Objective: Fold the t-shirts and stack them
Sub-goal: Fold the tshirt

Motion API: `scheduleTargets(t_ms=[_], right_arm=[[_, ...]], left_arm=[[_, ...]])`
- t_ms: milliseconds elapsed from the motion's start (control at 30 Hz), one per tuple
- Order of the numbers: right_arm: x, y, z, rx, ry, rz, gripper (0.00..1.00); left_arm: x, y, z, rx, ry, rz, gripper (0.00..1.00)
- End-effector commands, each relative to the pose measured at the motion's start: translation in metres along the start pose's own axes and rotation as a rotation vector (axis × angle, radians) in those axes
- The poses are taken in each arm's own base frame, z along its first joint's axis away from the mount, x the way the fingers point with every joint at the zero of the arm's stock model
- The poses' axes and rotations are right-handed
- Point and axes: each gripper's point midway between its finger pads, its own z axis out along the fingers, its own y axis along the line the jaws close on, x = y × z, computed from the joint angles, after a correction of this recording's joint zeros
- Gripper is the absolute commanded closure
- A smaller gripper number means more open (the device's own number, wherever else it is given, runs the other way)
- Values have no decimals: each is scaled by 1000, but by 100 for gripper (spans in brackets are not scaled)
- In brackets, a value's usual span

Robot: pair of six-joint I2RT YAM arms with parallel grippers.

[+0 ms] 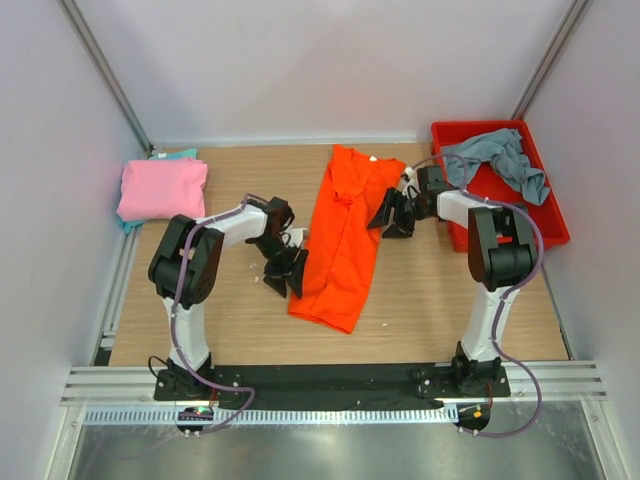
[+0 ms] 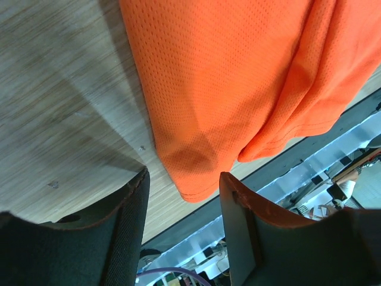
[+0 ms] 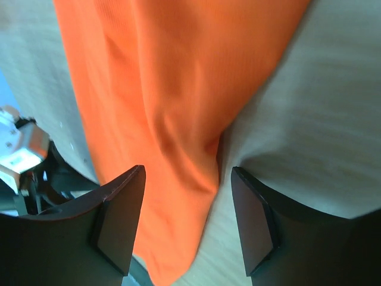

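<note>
The bright orange t-shirt (image 1: 342,235) lies as a long folded strip on the middle of the table. My left gripper (image 1: 287,277) is open and empty beside its lower left edge; the left wrist view shows the shirt's corner (image 2: 196,173) just beyond the open jaws. My right gripper (image 1: 388,217) is open and empty at the shirt's upper right edge; the right wrist view shows orange cloth (image 3: 172,149) between and below the jaws. The folded pink t-shirt (image 1: 162,189) lies at the far left on top of a teal one (image 1: 183,155). The grey-blue t-shirt (image 1: 500,160) lies crumpled in the bin.
A red plastic bin (image 1: 545,225) stands at the far right. White walls close in the table on three sides. A metal rail (image 1: 330,385) runs along the near edge by the arm bases.
</note>
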Motion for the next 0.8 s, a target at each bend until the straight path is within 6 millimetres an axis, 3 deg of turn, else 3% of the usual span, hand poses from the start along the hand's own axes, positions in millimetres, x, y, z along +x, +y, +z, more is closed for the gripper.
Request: scheduleTargets(t_ms=[0,167,233,300,333,500,533,767], right_arm=[[-43,-7,5,39,-115,-45,35],[-80,-5,5,48,-203,-89,35],[-88,-10,8,63,-217,-86,35],[-104,-9,5,75,-260,-108,35],[-113,-8,4,77,-279,-117,35],[-133,-15,15,91,-298,-121,35],[-136,-17,17,99,-303,-123,35],[-158,-19,33,86,-303,-140,36]], left_arm=[[-1,-6,1,29,6,10,49],[5,-5,8,31,40,-7,51],[6,-5,11,30,49,-6,61],[10,-6,15,34,61,0,83],[10,-9,18,35,65,9,87],[18,-17,28,15,86,59,93],[19,-19,29,10,86,69,99],[35,-47,35,-7,101,203,100]])
